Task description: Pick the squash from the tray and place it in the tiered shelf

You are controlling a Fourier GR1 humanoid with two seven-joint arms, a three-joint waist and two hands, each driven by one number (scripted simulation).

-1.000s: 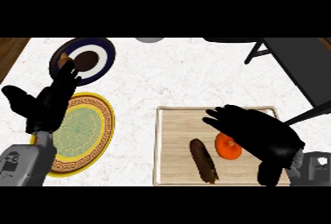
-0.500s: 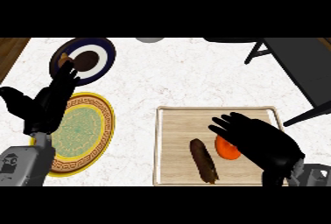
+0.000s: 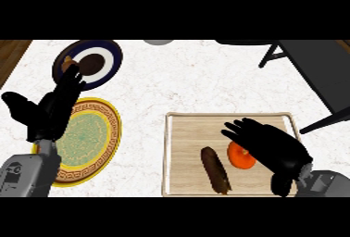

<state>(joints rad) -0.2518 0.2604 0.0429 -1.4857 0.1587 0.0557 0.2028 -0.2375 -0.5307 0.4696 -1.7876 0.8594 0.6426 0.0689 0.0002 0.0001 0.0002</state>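
Observation:
A wooden tray (image 3: 184, 134) lies at the lower right of the counter. On it lie a long dark brown squash (image 3: 215, 170) and, to its right, an orange round fruit (image 3: 240, 156). My right hand (image 3: 273, 146) hovers over the tray's right half with its fingers spread and slightly bent, partly covering the orange fruit and holding nothing. The dark tiered shelf (image 3: 320, 74) stands at the upper right. My left hand (image 3: 46, 109) rests open at the left, fingers up.
A green and gold patterned plate (image 3: 89, 139) lies beneath the left hand. Further back sits a dark blue plate (image 3: 103, 58) with a white centre and a brown item at its rim. White marble counter separates plates and tray.
My right hand has drawn back toward the lower right over the tray, uncovering more of the tray's far half. The left hand has barely moved.

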